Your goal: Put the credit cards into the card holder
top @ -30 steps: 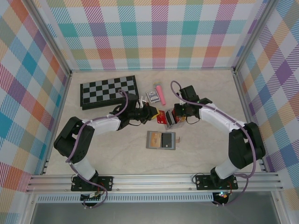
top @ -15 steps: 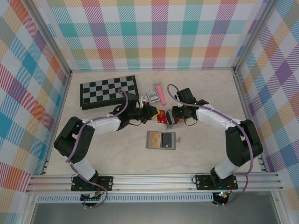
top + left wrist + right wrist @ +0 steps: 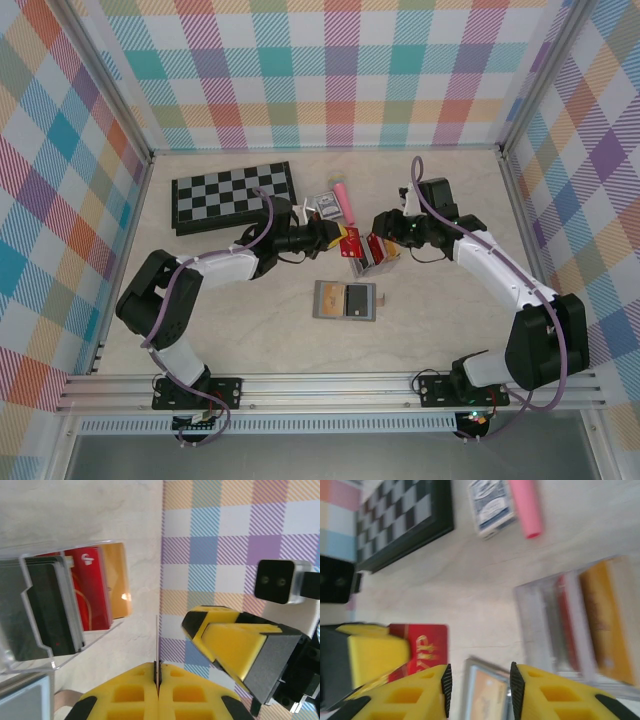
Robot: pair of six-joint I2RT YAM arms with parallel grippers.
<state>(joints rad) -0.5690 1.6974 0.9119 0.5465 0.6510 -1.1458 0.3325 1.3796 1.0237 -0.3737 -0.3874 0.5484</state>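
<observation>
One red credit card [image 3: 425, 645] sits pinched in the left gripper [image 3: 158, 667], jaws clamped on it, beside the clear rack [image 3: 55, 615]; the right gripper [image 3: 479, 680] hovers, jaws apart. Wise now: keep it level, swing over the card holder [image 3: 324, 300] on the desk [image 3: 250, 330], slide in flat.

The left arm [image 3: 215, 268] rises from its base, folds at the elbow and reaches toward the middle; the left gripper [image 3: 158, 674] has its fingers pressed together on a red credit card [image 3: 422, 644]; the right arm [image 3: 490, 265] arcs inward from the far side; the right gripper [image 3: 477, 680] slants down close beside the left one, jaws apart, gripping nothing.
</observation>
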